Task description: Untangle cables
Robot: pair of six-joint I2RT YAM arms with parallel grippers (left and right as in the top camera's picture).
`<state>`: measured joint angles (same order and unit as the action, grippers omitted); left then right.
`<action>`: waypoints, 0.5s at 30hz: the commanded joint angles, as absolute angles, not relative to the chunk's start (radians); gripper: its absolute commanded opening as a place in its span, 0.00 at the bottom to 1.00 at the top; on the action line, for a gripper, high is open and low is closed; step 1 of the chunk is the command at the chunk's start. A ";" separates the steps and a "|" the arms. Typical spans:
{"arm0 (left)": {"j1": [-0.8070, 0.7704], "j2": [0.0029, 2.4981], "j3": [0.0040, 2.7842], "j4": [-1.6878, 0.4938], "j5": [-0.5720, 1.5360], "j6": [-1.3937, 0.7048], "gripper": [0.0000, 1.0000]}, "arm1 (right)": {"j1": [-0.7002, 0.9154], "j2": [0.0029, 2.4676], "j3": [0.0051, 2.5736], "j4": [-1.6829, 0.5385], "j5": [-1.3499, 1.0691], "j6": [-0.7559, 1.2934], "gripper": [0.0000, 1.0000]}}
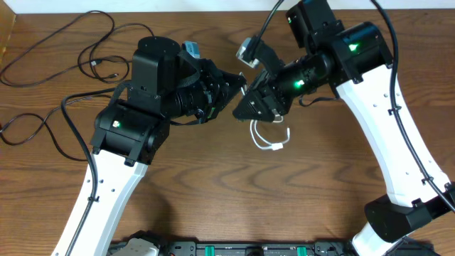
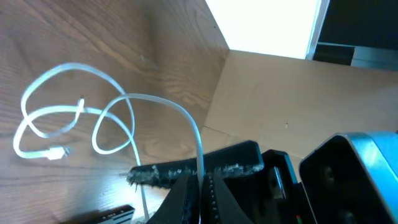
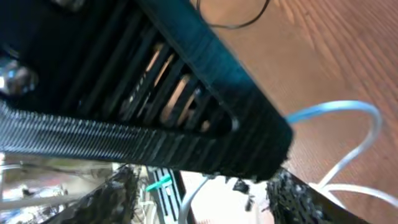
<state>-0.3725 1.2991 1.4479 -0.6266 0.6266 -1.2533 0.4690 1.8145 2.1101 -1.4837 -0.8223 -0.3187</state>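
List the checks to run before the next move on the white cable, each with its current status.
1. Left gripper shut on the white cable: ok.
2. Right gripper clamped on that cable: not ok, its jaws stand apart.
3. Plug end lying free on the table: ok.
4. White cable free of its own loops: not ok, the loops cross.
5. Black cables clear of the white one: cannot tell, the arms hide the space between.

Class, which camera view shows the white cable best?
The left wrist view: the white cable fills the frame, with its loops and plug end clear and close. Overhead, most of it is hidden; only a small loop shows. The right wrist view catches only a blurred arc.
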 commanded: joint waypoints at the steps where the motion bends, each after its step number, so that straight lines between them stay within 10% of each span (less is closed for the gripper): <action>1: -0.374 1.294 1.453 -0.623 0.635 -1.280 0.08 | 0.479 1.805 2.125 -1.483 -0.836 -0.310 0.61; 15: -0.374 1.295 1.452 -0.679 0.565 -1.239 0.07 | 0.478 1.805 2.124 -1.465 -0.782 -0.281 0.31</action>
<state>-0.3725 1.2991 1.4479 -0.6701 0.6075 -1.2560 0.4702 1.8145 2.1101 -1.4681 -0.7822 -0.2852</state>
